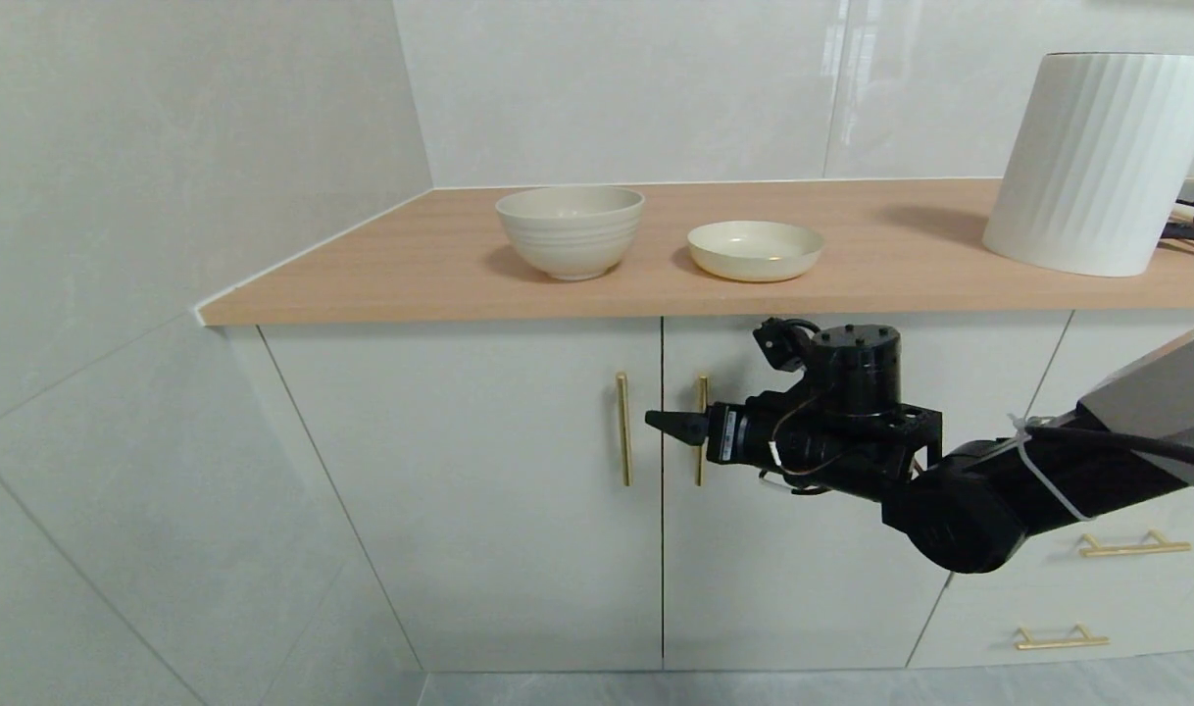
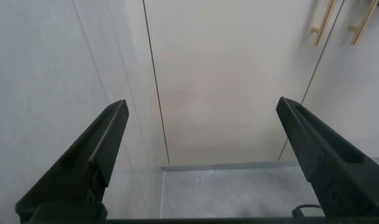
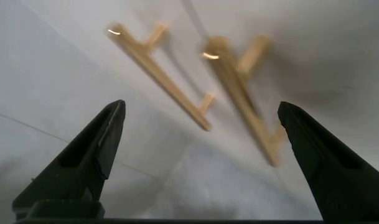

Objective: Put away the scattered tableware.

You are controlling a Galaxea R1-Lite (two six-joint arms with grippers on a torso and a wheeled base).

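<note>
Head view, right hand [image 1: 668, 425] spread, held level before gold door handles [image 1: 623, 428], left hand [image 2: 201, 104] spread

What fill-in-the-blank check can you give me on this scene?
The bowl and the shallow dish sit on the ____.
The right gripper hangs just in front of the cabinet's two gold ____.
Both cabinet doors are ____.
Missing words: countertop; handles; closed.

Closed cabinet doors [image 1: 479, 490] with protruding handles [image 1: 623, 428]; gap between bowl [image 1: 570, 230] and dish [image 1: 755, 249] on countertop [image 1: 381, 265].
</note>
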